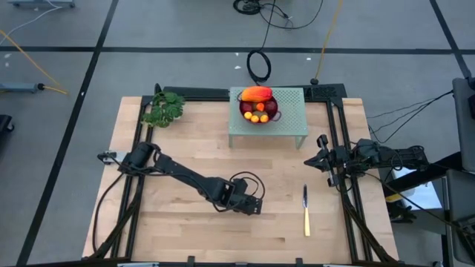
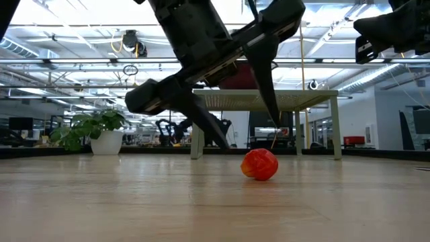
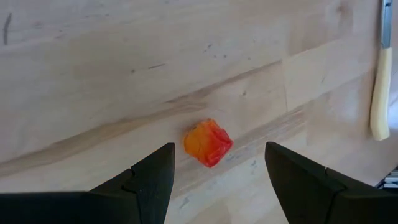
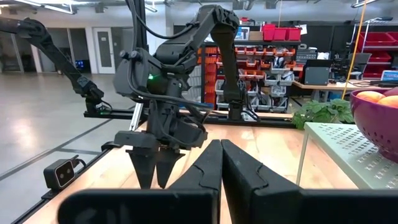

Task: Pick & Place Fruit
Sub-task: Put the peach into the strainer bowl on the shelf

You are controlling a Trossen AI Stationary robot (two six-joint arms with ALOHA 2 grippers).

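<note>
A small orange-red fruit lies on the wooden table, also seen in the low view. My left gripper hangs open just above it, slanting down, one finger on either side and neither touching; from above the gripper hides the fruit. More fruit, an elongated orange-red piece, dark red balls and tiny orange ones, sits in a purple bowl on a pale green stand. My right gripper waits shut at the table's right edge.
A yellow-handled knife lies on the table right of the left gripper, its handle also showing in the left wrist view. A leafy green bunch sits at the far left corner. Bare wood lies between the gripper and the stand.
</note>
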